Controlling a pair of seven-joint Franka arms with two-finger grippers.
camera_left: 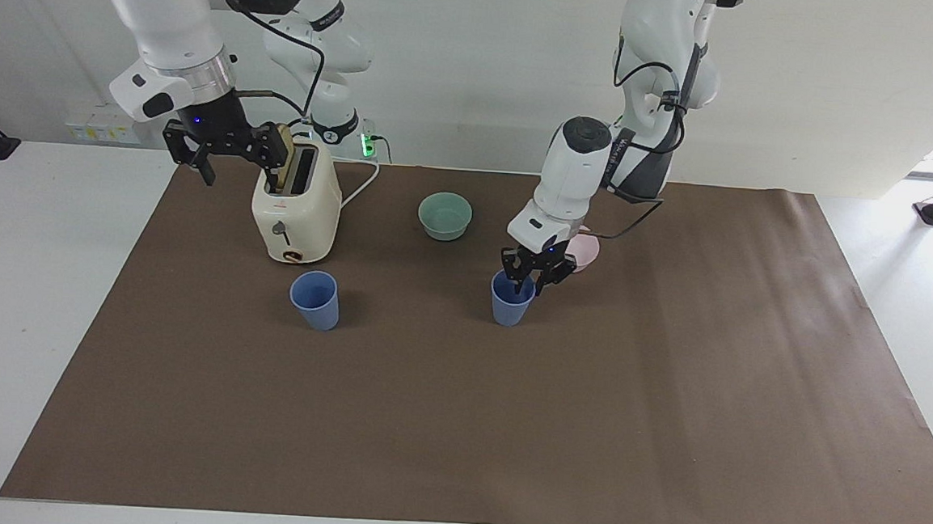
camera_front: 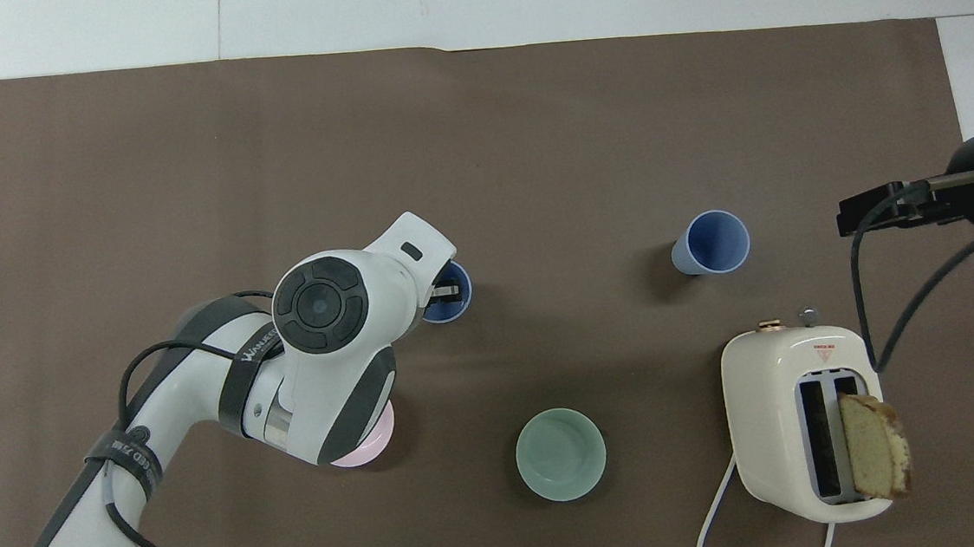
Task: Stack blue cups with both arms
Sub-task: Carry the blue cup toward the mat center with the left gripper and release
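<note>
Facing view
Left gripper: low over the cup near mid-table, fingers parted, one tip inside the mouth, one outside the rim. I cannot tell whether either tip touches the wall; no firm grip shows.
That cup: upright on the mat, just beside the pink bowl and farther from the robots than it.
Second cup: upright, free, toward the right arm's end, farther from the robots than the toaster.
Right gripper: raised beside the toaster's top, fingers wide apart, empty; this arm is starting to move.
Teal bowl: between toaster and pink bowl, untouched.

Overhead view
Left gripper: mostly hidden under its own wrist; one fingertip shows over the cup mouth.
Second cup: open mouth up, well apart from the first.
Right gripper: its dark head shows at the mat's edge.
Toaster: bread slice standing in one slot.

Handling, judged
Cups: light, thin, stiff plastic; smooth, so likely to slip or tip. Take hold by pinching the rim wall, one finger inside and one outside; lower straight into the other cup.

View differences
Facing: shows gripper height and finger spread.
Overhead: shows both cup mouths empty and the gap between cups; the pink bowl is largely covered by the arm.
</note>
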